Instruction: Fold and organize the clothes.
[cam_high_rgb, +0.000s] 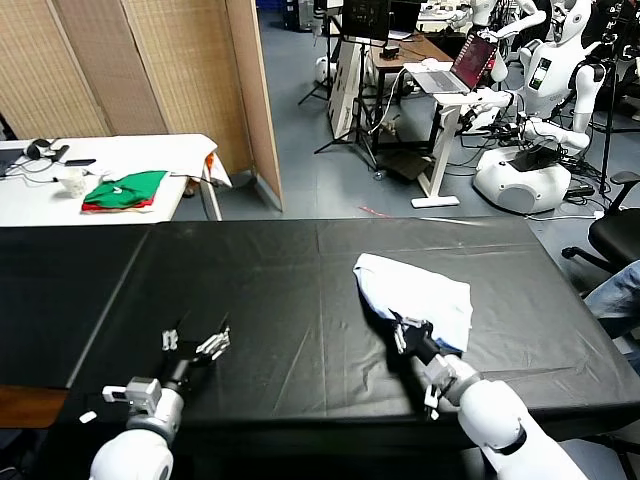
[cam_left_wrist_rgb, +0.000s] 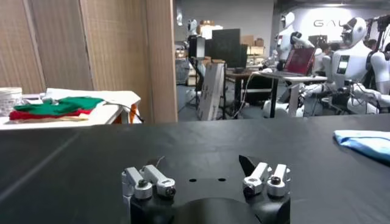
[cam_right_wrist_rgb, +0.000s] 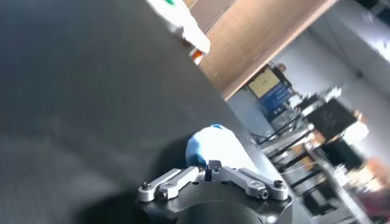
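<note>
Black cloth covers my table (cam_high_rgb: 300, 300), and on it lies 1 pale blue T-shirt (cam_high_rgb: 420, 295), bunched toward my right side; no lettering on it reads. My right gripper (cam_high_rgb: 412, 335) is clenched on the shirt's near edge. My left gripper (cam_high_rgb: 195, 345) hovers spread wide over bare cloth, well apart from it. Behind, 1 stack of green-and-red garments (cam_high_rgb: 125, 190) sits on 1 white table (cam_high_rgb: 40, 205).

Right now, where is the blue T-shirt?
In the head view, the T-shirt lies bunched on the black table's right side, its near edge pinched in the right claw.
</note>
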